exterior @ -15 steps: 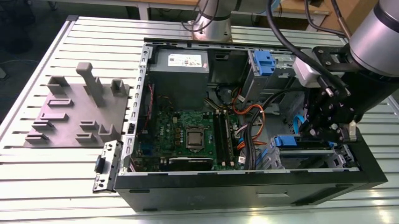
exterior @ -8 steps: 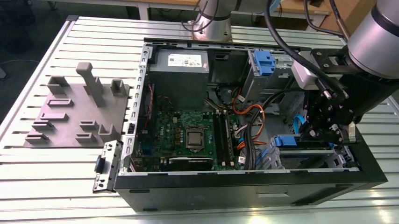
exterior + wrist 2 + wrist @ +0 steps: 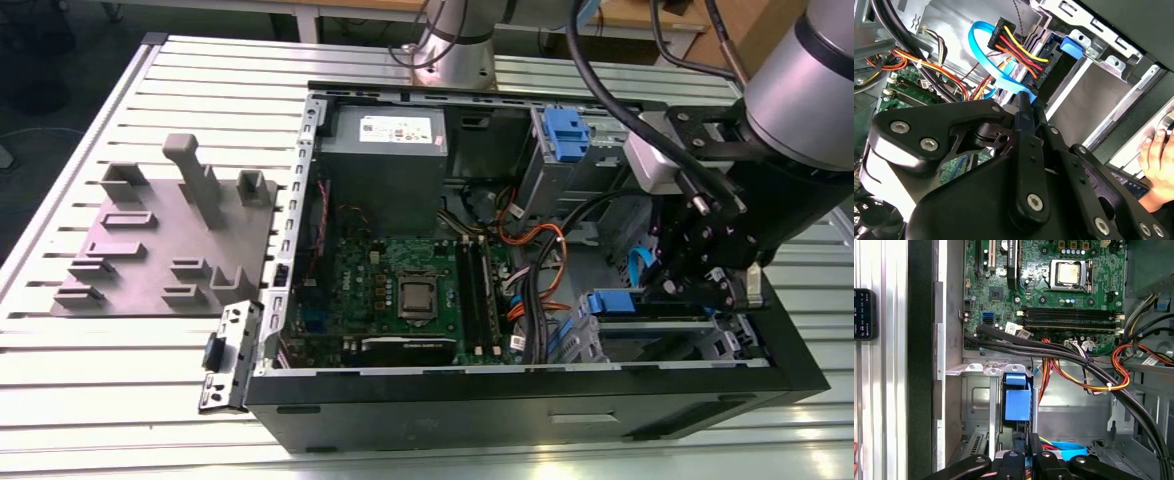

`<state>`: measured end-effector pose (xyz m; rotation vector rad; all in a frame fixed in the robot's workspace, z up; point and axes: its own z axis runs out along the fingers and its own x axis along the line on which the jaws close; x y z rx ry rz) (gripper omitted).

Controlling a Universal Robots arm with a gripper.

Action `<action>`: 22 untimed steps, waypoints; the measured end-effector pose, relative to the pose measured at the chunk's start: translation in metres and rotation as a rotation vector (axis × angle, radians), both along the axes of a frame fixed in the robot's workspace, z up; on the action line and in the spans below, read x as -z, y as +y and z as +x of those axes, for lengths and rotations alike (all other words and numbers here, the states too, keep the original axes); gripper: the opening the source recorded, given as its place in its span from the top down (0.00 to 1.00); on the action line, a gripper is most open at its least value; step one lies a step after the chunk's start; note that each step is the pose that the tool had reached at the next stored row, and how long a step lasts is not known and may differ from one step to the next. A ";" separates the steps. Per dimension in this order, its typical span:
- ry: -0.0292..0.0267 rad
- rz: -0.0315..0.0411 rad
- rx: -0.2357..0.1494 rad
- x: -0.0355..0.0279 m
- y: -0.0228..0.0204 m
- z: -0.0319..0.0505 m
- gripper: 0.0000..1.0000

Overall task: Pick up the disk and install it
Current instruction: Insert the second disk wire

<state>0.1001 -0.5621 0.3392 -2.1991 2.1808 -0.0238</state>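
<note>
The disk (image 3: pixel 625 303) sits in the drive cage (image 3: pixel 667 340) at a front corner of the open computer case (image 3: pixel 534 395) — blue bracket outward. The gripper (image 3: pixel 705 290) hangs just beside it — clenched on something, it seems.

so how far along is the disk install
Mostly done, it seems: the disk with its blue bracket stands in the drive cage of the open computer case. The gripper is right at the disk's end; it seems to grip something. Full seating can't be confirmed.
</note>
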 end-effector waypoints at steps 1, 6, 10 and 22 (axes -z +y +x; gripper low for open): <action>-0.0001 0.0001 0.000 0.0001 -0.0002 0.0000 0.84; -0.0006 0.0000 0.000 0.0014 -0.0008 0.0000 0.84; -0.0007 0.0000 0.000 0.0023 -0.0008 0.0000 0.84; -0.0006 0.0018 0.000 0.0045 -0.0009 0.0005 0.84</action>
